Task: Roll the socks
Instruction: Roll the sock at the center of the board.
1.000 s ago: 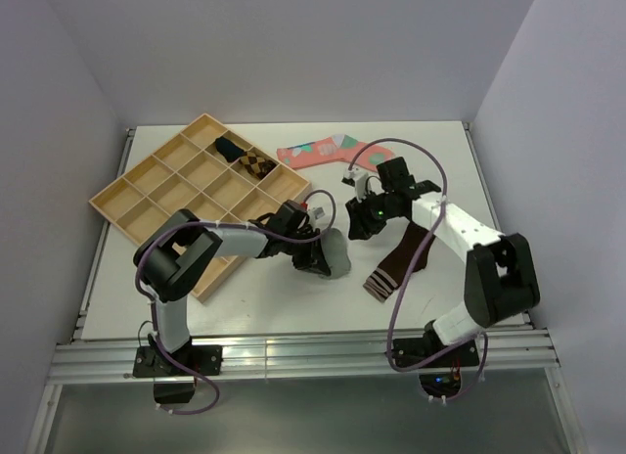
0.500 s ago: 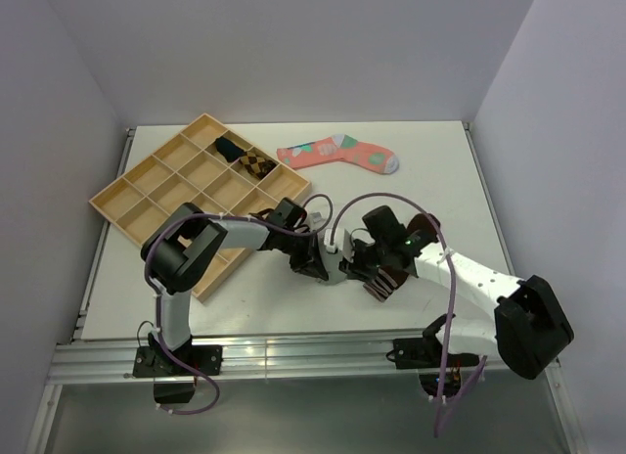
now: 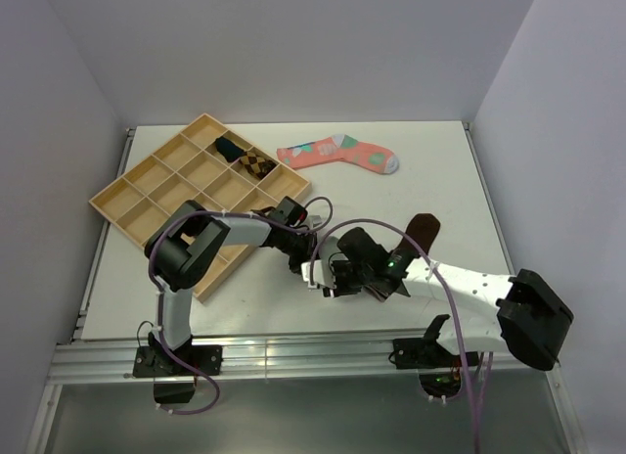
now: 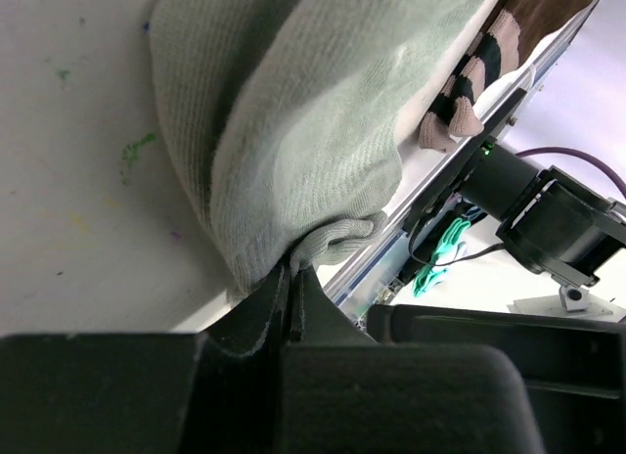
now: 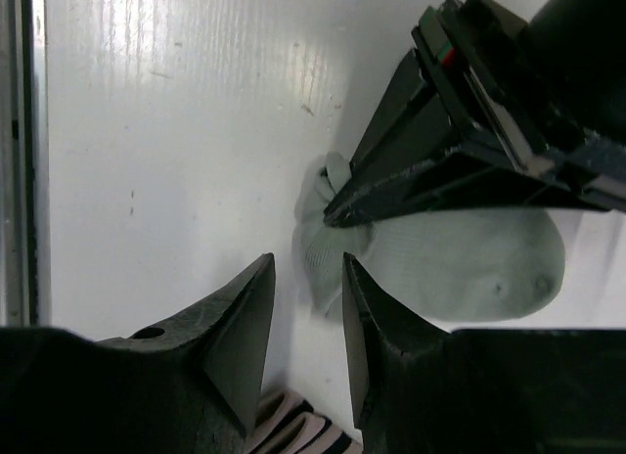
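The grey sock (image 4: 293, 131) lies on the white table, and my left gripper (image 4: 293, 266) is shut on its bunched edge. In the right wrist view the same grey sock (image 5: 460, 263) shows with the left fingers (image 5: 430, 151) pinching its corner. My right gripper (image 5: 308, 268) is open, its tips just short of that corner and its jaws to either side of the fabric edge. The brown sock's striped cuff (image 5: 293, 430) lies under my right gripper. From above, my right arm covers most of the brown sock (image 3: 423, 229). My right gripper (image 3: 325, 276) is beside my left gripper (image 3: 301, 260).
A wooden compartment tray (image 3: 161, 185) sits at the far left with two rolled socks (image 3: 243, 156) in its cells. An orange patterned sock (image 3: 337, 153) lies flat at the far middle. The table's near rail (image 3: 293, 351) runs just below both grippers.
My right arm has swung from the far middle down and left over the brown sock, ending next to the left gripper. The left gripper has kept its hold on the grey sock.
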`<state>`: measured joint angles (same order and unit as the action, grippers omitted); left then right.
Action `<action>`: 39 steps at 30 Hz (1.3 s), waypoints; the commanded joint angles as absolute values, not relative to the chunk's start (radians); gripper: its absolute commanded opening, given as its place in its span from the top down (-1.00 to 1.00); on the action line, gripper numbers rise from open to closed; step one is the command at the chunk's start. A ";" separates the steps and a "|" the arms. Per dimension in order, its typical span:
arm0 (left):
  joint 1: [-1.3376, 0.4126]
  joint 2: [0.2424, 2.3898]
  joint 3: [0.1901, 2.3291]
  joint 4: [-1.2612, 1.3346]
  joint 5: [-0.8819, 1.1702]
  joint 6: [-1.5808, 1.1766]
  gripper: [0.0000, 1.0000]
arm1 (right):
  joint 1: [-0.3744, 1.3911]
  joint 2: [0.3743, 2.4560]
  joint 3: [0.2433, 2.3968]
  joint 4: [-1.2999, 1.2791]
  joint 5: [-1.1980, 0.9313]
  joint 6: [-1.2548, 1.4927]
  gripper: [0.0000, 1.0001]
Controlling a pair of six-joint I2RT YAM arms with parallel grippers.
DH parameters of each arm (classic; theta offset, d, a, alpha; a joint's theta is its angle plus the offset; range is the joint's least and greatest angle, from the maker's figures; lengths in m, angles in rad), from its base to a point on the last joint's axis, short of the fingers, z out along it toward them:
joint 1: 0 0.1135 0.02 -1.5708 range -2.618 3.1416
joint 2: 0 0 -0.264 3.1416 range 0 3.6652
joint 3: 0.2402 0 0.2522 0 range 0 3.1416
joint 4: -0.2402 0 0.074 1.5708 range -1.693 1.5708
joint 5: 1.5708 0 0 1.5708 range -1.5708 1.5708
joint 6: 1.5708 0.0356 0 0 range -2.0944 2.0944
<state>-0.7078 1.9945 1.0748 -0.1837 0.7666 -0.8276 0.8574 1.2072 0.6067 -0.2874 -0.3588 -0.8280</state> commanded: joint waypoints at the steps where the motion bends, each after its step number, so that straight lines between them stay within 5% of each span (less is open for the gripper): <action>1: -0.704 2.008 1.112 -0.221 0.781 -0.799 0.99 | 0.897 1.238 0.595 -0.190 -0.278 -0.847 0.18; 22: -0.704 2.017 1.163 -0.291 0.807 -0.769 0.98 | 0.950 1.411 0.589 -0.109 -0.120 -0.884 0.14; 31: -0.701 1.980 1.086 -0.164 0.801 -0.842 0.61 | 0.940 1.399 0.607 -0.161 -0.178 -0.839 0.79; 39: -0.684 1.876 0.991 0.026 0.637 -0.943 0.47 | 0.882 1.362 0.670 -0.349 -0.350 -0.807 0.77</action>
<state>-0.6979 1.9472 1.0119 -0.1070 0.7284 -0.8921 0.8993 1.3937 0.6277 -0.2333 -0.2466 -0.8345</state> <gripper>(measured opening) 0.257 0.135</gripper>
